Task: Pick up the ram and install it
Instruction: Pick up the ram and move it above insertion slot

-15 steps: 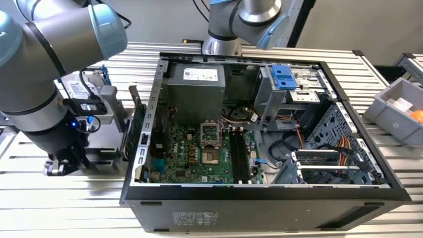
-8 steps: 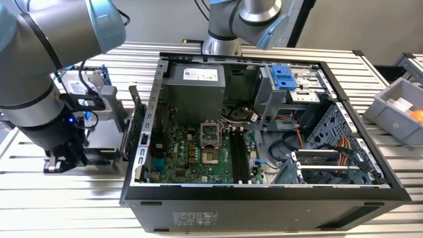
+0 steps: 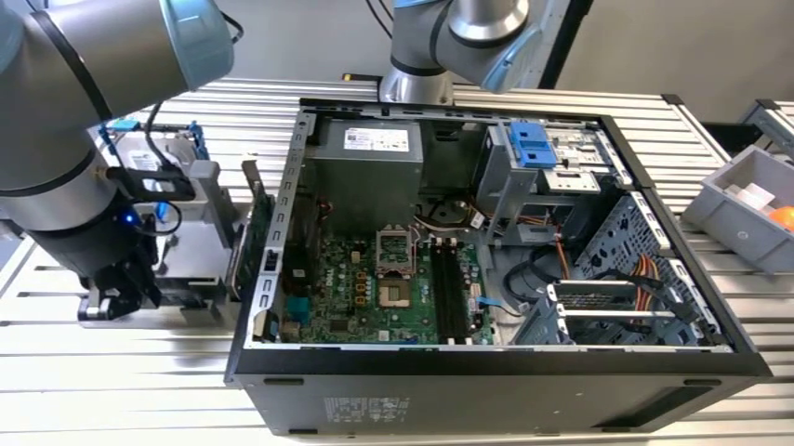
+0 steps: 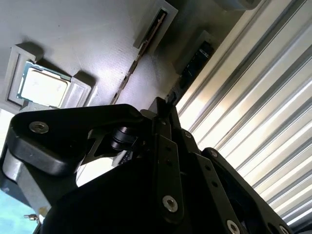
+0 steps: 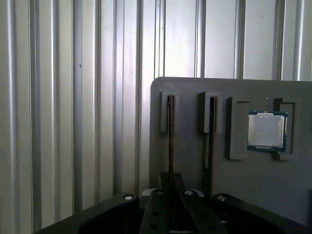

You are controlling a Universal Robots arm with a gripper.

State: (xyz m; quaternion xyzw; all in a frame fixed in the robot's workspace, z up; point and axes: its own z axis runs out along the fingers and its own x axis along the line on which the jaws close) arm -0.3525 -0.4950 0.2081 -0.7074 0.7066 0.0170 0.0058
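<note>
The ram [image 5: 170, 136] is a thin dark stick standing on edge in a slot of a grey holder [image 5: 292, 185], in the slot nearest the holder's edge. It also shows as a dark strip [image 4: 192, 63] in the second wrist view. My gripper [image 5: 170, 184] straddles the stick's near end and is shut on the ram, which still sits in its slot. In the exterior view my gripper [image 3: 118, 299] hangs low over the holder [image 3: 186, 269], at that view's left, beside the open computer case. The motherboard's long black slots [image 3: 449, 290] lie inside the case.
A second stick [image 5: 209, 141] stands in the neighbouring slot, with a silver processor chip [image 5: 265, 130] in a pocket beyond it. The case wall [image 3: 267, 260] rises between holder and motherboard. A grey bin [image 3: 745, 209] sits at the exterior view's right on the slatted table [image 3: 125, 372].
</note>
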